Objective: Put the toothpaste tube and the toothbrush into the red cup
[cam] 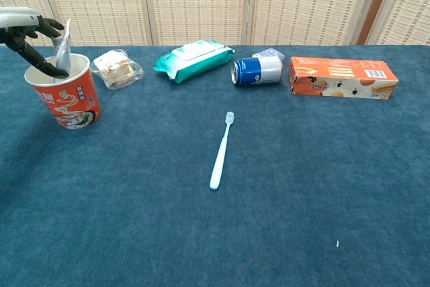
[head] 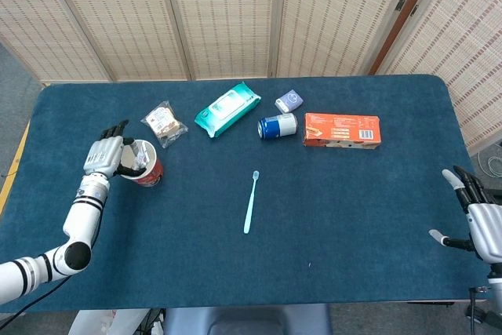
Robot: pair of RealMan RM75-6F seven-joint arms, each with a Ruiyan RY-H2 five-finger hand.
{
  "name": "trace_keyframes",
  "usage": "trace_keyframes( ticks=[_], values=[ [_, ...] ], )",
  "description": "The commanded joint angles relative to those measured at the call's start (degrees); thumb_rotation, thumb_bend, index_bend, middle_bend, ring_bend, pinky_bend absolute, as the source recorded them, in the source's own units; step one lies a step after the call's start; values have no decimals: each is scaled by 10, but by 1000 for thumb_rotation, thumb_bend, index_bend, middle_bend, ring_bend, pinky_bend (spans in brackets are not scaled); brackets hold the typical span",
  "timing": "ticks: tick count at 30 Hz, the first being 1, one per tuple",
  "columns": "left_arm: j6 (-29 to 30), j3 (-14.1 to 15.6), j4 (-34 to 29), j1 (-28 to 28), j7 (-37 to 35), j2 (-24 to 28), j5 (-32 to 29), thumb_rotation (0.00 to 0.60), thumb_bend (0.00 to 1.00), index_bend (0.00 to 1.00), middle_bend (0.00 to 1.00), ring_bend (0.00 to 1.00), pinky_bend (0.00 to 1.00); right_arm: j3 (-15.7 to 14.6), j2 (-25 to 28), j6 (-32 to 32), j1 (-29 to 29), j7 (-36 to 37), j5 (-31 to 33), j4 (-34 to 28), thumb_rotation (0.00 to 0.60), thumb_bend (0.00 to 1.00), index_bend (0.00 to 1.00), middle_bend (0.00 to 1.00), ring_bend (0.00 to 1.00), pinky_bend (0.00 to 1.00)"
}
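Note:
The red cup [head: 147, 170] [cam: 67, 99] stands upright at the table's left. The toothpaste tube [head: 139, 158] [cam: 63, 55] stands in it, its crimped end poking above the rim. My left hand [head: 106, 154] [cam: 25, 25] is at the cup's rim and pinches the tube between thumb and fingers. The light blue toothbrush [head: 250, 202] [cam: 220, 152] lies flat mid-table, bristles toward the far side. My right hand [head: 478, 221] hovers at the table's right edge, fingers spread, holding nothing; the chest view does not show it.
Along the back lie a clear snack packet [head: 164, 123] [cam: 117, 69], a teal wipes pack [head: 227, 109] [cam: 193, 59], a blue can on its side [head: 278, 125] [cam: 256, 70], a small lilac box [head: 289, 100] and an orange carton [head: 342, 129] [cam: 342, 77].

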Motion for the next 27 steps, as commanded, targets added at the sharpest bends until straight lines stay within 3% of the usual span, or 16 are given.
trace_keyframes(
  ticks=[1,27],
  values=[
    [-1,0,2,-1,1,-2,-1,600,368,509,0,0,0,0,1,1,-1,1,-1,0,600,0,48,38,0,252],
    [0,0,4,-4,12,-8,-7,600,368,434,0,0,0,1,2,6,-3,6,-4,0,600,0,48,38,0,252]
  ],
)
